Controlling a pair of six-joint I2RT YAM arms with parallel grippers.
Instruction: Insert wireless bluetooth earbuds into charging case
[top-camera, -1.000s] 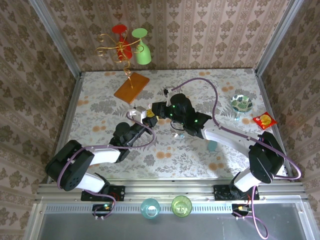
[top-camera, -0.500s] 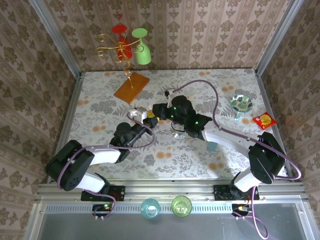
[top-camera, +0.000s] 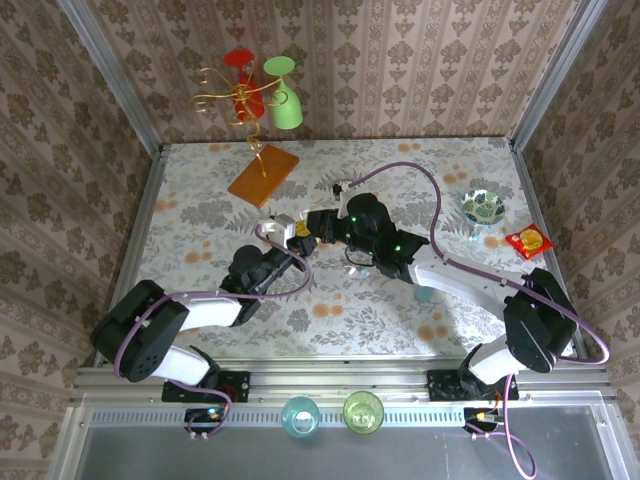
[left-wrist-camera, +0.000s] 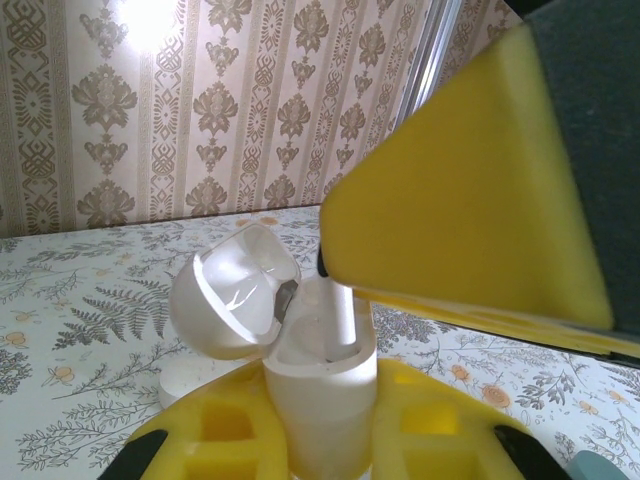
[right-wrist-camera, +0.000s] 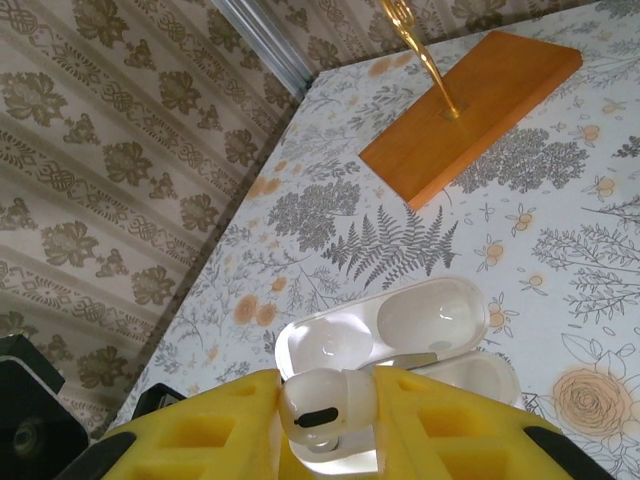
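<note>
Left gripper (left-wrist-camera: 320, 440) was closed tight on the lower body of the charging case (left-wrist-camera: 320, 385), holding it upright off the table (top-camera: 200, 200); the lid (left-wrist-camera: 232, 292) was hinged open and tipped back to the left; in the top view the case (top-camera: 281, 223) sat above the surface, left of its centre, about midway between near and far edges.

Right gripper (right-wrist-camera: 328, 432) was closed part way on one earbud (right-wrist-camera: 315, 408), a glossy white piece pinched between the yellow fingers (right-wrist-camera: 215, 425); the earbud's stem already reached down into the mouth of the open case (right-wrist-camera: 400, 345); in the left wrist view one right finger (left-wrist-camera: 460, 220) loomed right over the case mouth.

Progress, as a judgement: case picked up, opened and presented; earbud picked up and brought over it; not yet seated; could not tell whether the other well already held an earbud, the inside was too pale and glossy to read.

Left to do: line the stem up with a well and lower it the rest of the way in, let go, handle any second earbud, shut the lid.
</note>
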